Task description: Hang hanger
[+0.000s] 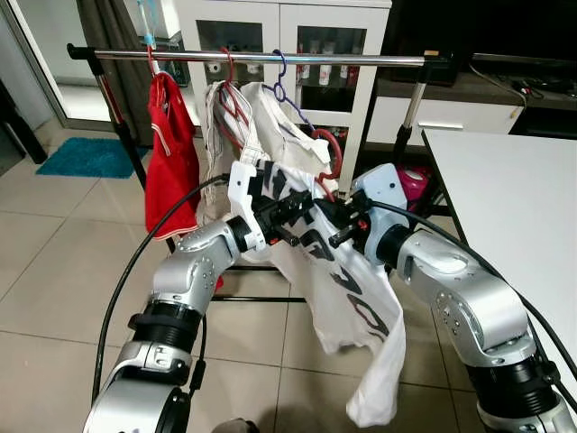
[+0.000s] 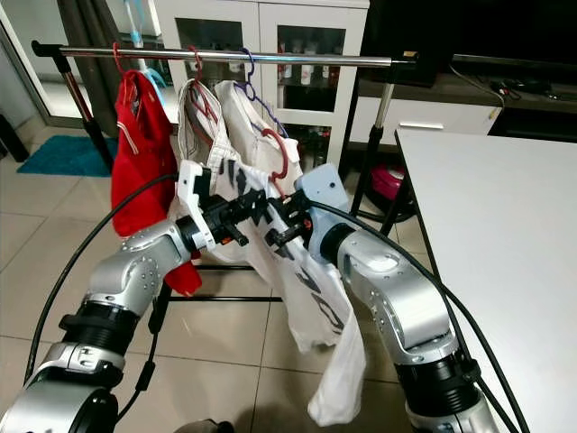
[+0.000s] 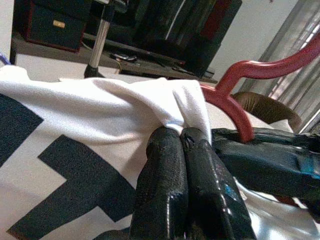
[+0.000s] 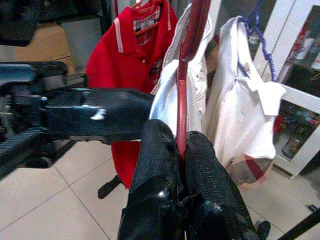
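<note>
A white T-shirt with black print (image 1: 352, 298) droops in front of me, below the clothes rail (image 1: 270, 58). Its red hanger (image 1: 334, 149) rises from the collar, hook curled well under the rail and off it. My left gripper (image 3: 181, 132) is shut on a fold of the shirt's fabric beside the hanger's neck (image 3: 235, 107). My right gripper (image 4: 182, 137) is shut on the red hanger's stem (image 4: 187, 75). Both grippers meet at the collar, left gripper (image 1: 302, 209) on one side and right gripper (image 1: 326, 215) on the other, nearly touching.
On the rail hang a red shirt (image 1: 171, 153), a white garment on a red hanger (image 1: 230, 108) and another on a blue hanger (image 1: 281, 77). A white table (image 1: 514, 198) stands on the right, a white cabinet (image 1: 297, 36) behind, a teal mat (image 1: 86, 155) on the tiled floor.
</note>
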